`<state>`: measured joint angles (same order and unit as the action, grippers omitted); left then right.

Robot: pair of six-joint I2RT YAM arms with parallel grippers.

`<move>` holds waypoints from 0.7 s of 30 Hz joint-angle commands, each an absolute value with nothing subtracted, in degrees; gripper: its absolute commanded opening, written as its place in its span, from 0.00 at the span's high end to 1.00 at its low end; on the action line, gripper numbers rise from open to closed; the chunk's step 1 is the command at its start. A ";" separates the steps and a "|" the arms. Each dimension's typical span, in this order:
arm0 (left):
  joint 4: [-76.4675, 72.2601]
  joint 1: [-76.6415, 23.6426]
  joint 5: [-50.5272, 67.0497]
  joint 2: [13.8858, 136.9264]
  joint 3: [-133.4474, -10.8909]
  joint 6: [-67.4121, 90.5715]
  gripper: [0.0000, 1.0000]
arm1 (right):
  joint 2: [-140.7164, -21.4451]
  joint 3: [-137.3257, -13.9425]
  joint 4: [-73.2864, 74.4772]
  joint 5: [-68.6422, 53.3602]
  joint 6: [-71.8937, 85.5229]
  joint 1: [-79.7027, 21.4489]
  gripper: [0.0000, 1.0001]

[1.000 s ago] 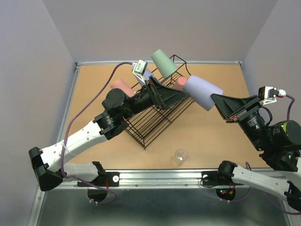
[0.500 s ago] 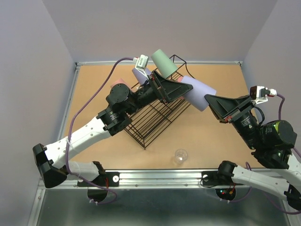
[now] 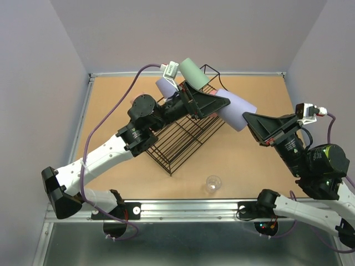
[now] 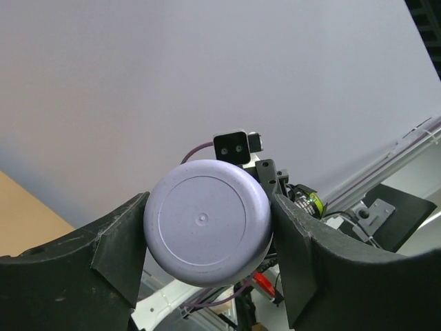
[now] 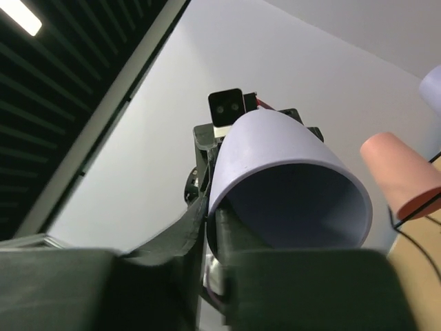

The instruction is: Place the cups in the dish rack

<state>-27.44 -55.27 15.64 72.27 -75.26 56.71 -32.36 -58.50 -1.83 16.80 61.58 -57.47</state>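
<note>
lavender cup (image 3: 237,111), held by left claw (image 4: 209,203), right claw (image 3: 247,116)

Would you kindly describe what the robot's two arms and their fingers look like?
The left arm and right arm have white links joined by round black joints. Their fingers are broad black wedges. A purple cable runs along each arm to a small white wrist camera. The right one carries a yellow-green band.

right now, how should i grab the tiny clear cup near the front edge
Probably from straight above, closing across its walls near the rim: the tiny clear cup appears to stand upright on bare table, clear of the dish rack.
</note>
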 commanded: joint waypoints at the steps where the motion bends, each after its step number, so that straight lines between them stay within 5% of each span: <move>1: -24.13 -55.29 17.32 71.10 -81.63 52.83 1.00 | -30.42 -56.43 -2.82 18.45 60.73 -57.74 0.59; 4: -11.92 -54.67 13.99 71.80 -87.77 46.09 1.00 | -27.88 -56.86 4.20 20.55 60.03 -57.83 0.32; 7: -3.63 -53.62 11.17 72.33 -91.83 39.85 1.00 | -24.89 -57.83 12.20 24.69 60.12 -57.75 0.18; 21: 31.02 -51.94 -10.63 83.84 -109.67 19.17 1.00 | -19.51 -62.58 34.27 29.18 62.14 -57.75 0.12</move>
<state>23.64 -51.42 -4.29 81.34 -106.10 26.02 -18.31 -60.29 29.15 28.23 61.56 -57.47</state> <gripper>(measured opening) 0.745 0.875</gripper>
